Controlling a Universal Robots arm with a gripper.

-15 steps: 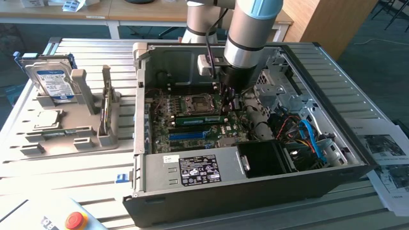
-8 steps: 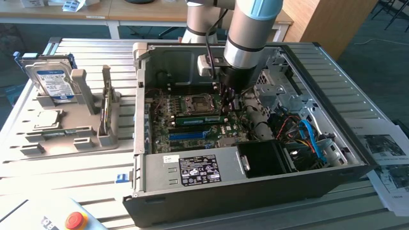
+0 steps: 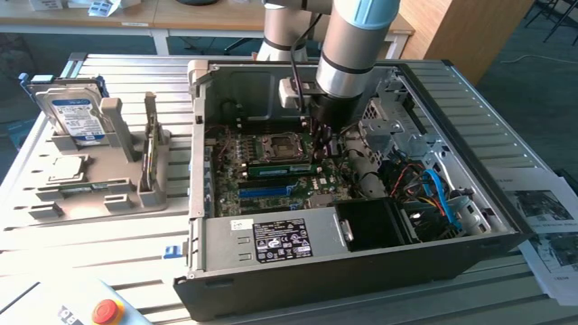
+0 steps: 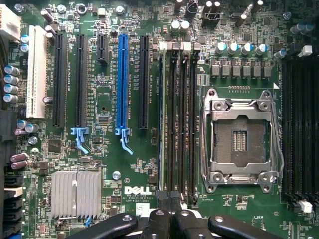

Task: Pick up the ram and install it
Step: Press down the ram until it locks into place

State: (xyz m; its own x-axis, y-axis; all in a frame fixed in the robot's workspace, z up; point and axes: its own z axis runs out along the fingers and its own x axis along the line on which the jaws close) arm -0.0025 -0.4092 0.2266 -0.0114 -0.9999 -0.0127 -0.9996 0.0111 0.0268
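From my remote station I see the arm reaching down into the open computer case (image 3: 361,271), its gripper (image 3: 323,143) low over the motherboard (image 3: 271,177), just beside the empty processor socket (image 3: 273,145). Through the wrist camera the gripper (image 4: 169,199) has its jaws drawn fully together over the bank of memory slots (image 4: 177,119) between the blue expansion slot (image 4: 122,82) and the processor socket (image 4: 240,139). The ram (image 4: 162,119) shows as a thin edge standing upright in the outermost slot of that bank, on the blue slot's side; its long axis runs along the slot, parallel to the other black slots, one end pointing at the fingers. The closed fingertips (image 4: 163,201) sit right at that near end, but they do not pinch the stick. In the exterior view the ram is the green strip (image 3: 278,169) standing upright in its slot below the socket, its length running between the exterior view's left and right. Outside the case, toward the exterior view's left, a grey parts holder (image 3: 99,172) carries a hard drive (image 3: 74,115) standing upright.
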